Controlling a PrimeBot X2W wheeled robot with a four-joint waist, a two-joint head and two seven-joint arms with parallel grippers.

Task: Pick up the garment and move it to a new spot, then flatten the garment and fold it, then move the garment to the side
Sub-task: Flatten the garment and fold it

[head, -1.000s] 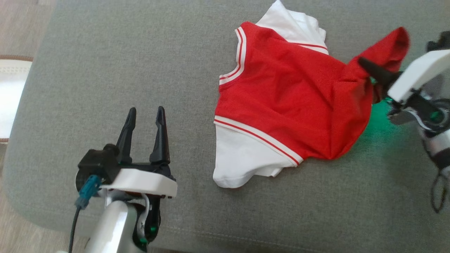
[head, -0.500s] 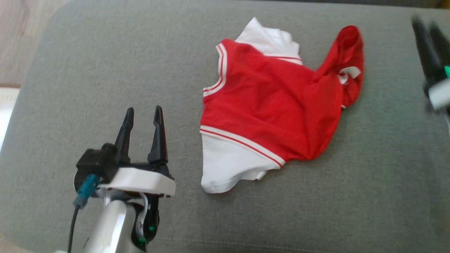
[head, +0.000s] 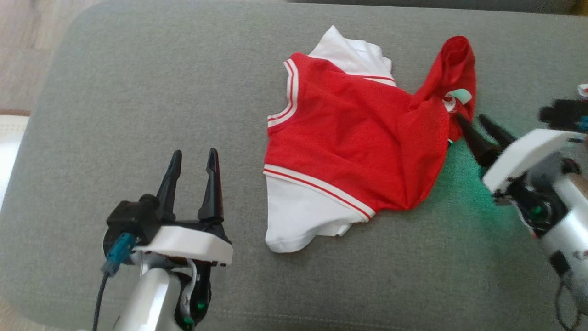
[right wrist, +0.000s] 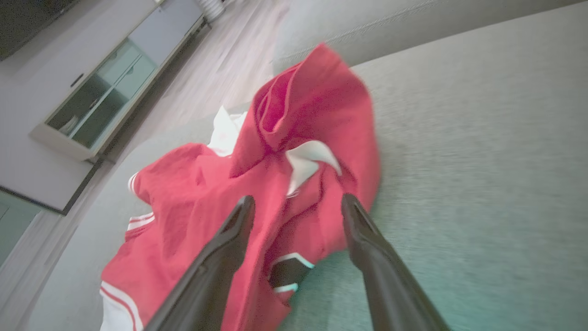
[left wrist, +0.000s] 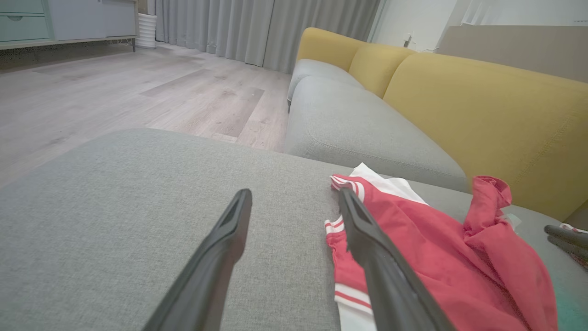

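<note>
Garment (head: 349,138) in red, with white sleeves and striped trim, lies rumpled on a grey upholstered ottoman (head: 138,92), right of the seat's centre in the head view. One red part is bunched into a raised fold at its far right corner, and a small white label (right wrist: 308,161) shows beside that fold. The robot's right hand (head: 471,117) points at the bunched edge from the right, its two dark fingers spread apart and gripping nothing. The fingertips sit just beside the red cloth, and it cannot be told whether they touch it. A green glow tints the grey fabric under this hand. The left hand (head: 194,154) hovers over bare upholstery to the garment's left, apart from it, fingers likewise parted and empty, pointing away from the robot. In the left wrist view a yellow-backed sofa (left wrist: 482,105) stands just behind the ottoman, and a pale wooden floor (left wrist: 138,87) stretches toward grey curtains (left wrist: 257,27). The right wrist view is blurred; a low cabinet (right wrist: 92,92) stands against the wall beyond the ottoman.
</note>
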